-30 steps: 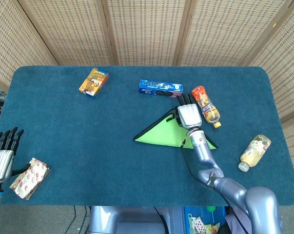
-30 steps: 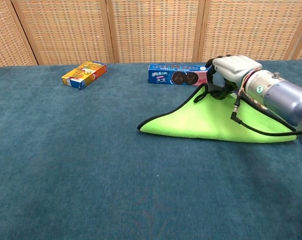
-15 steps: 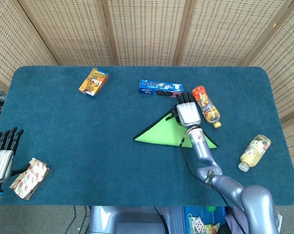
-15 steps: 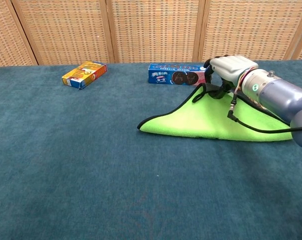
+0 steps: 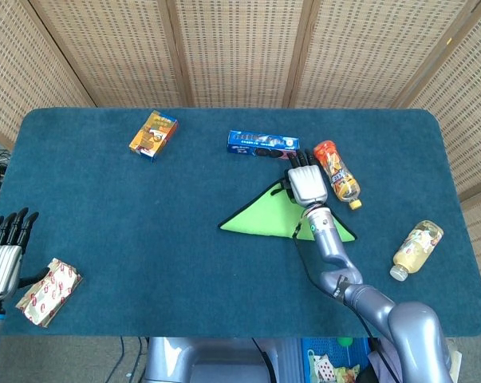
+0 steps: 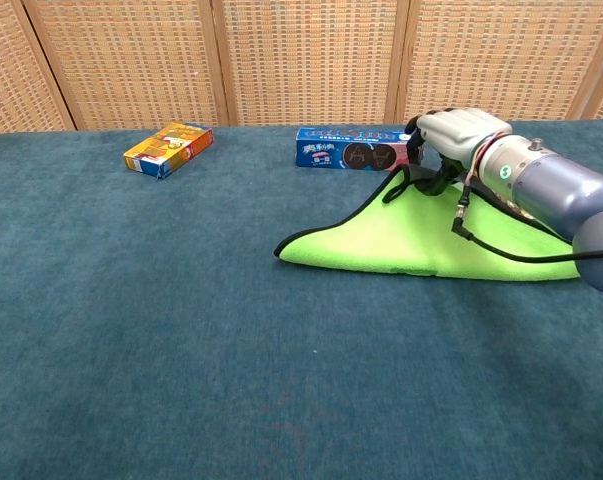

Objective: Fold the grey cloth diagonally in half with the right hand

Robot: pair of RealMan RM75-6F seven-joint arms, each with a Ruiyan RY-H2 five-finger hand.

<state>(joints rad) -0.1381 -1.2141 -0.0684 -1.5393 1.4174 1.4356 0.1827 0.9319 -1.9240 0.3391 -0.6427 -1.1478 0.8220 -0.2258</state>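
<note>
Now the right hand [image 6: 459, 133] is resting at the far corner of the folded cloth [image 6: 411, 238].
Palm down, fingers curling onto the cloth's apex, though whether it is gripping the fabric is unclear; the cloth is lying as a triangle on the surface [image 5: 144, 231] beside the blue cookie box [image 6: 353, 148]. Left hand [image 5: 2, 254] is lying open, holding nothing.

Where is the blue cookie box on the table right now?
In the head view the blue cookie box lies near the table's far edge, about mid-width, just beyond the folded cloth and the right hand, with the orange bottle to its right.
</note>
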